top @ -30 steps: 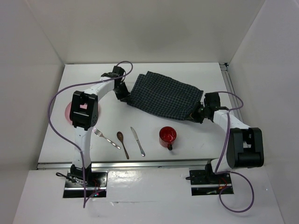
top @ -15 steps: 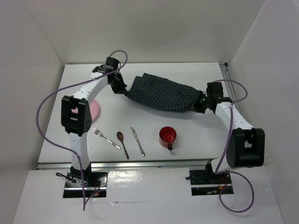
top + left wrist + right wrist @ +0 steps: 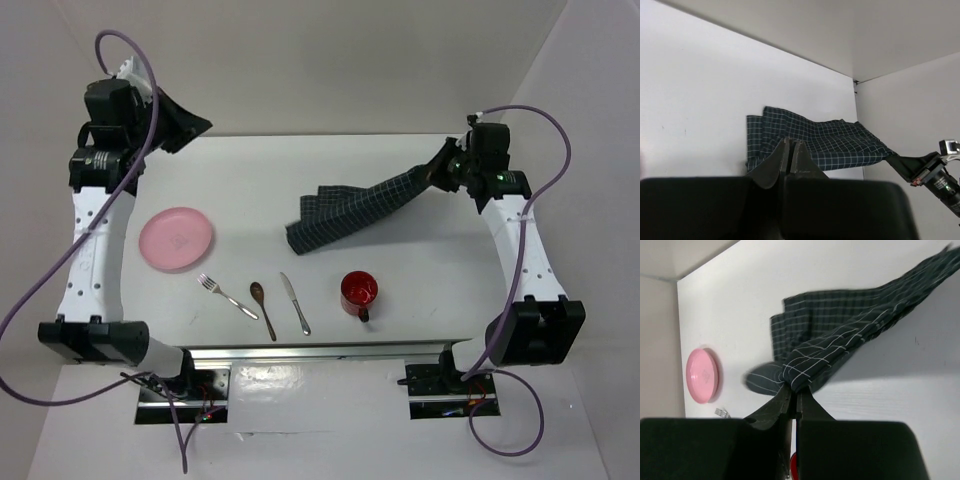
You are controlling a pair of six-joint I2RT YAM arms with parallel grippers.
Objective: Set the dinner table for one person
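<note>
Cloth (image 3: 345, 212), dark navy with a pale check, is the thing in hand in the overhead view. The right pincer (image 3: 437, 172) is clamped on one corner above the far right of the dinner table (image 3: 250, 180), and the fabric slopes down leftward to a bunched end resting on the white surface near the middle. The left pincer (image 3: 203, 125) hangs high over the far left corner, fingers pressed together with nothing in them, well apart from the cloth. On the near half of the table lie a pink plate (image 3: 176, 239) at the left, then a fork (image 3: 225, 295), a spoon (image 3: 263, 308) and a knife (image 3: 295, 302) side by side, and a red mug (image 3: 358, 291) to their right, just in front of the cloth's lower end.

From the left wrist, the two fingers (image 3: 785, 155) meet with no gap and hold nothing. Beyond them the cloth lies folded on the table and rises to the right pincer at the frame's right edge.

From the right wrist, the fingers (image 3: 782, 397) close on a fold of the cloth, which spreads away across the table. The plate sits at the left, with the fork's tines just below it.
</note>
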